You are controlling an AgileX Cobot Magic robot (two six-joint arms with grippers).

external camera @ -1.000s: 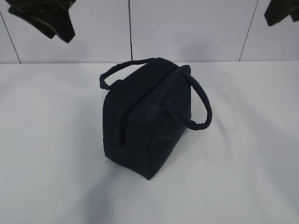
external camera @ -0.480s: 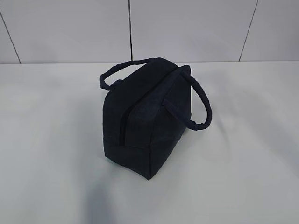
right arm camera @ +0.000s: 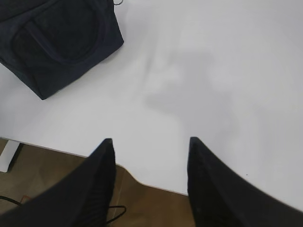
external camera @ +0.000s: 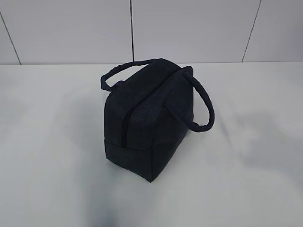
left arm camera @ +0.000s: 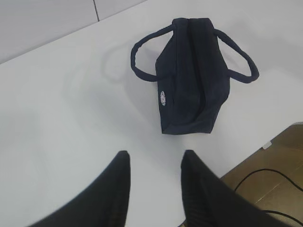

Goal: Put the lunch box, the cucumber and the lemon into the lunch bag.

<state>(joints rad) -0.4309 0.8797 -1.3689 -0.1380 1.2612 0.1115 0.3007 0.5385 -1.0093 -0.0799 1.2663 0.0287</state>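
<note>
Matt navy cloth lunch bag (external camera: 149, 118) on a smooth white table (external camera: 52, 156).

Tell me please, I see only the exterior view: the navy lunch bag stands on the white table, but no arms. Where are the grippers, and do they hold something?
Observer: The left gripper hangs over bare table, short of the lunch bag. Its jaws are open and empty.
Operator: And the right one?
Observer: The right gripper hangs above the table's edge, beside the bag, jaws open and empty.
Operator: Does the bag carry any mark that I cannot see?
Observer: Yes, the left wrist view shows a small round white label on one long side.
</note>
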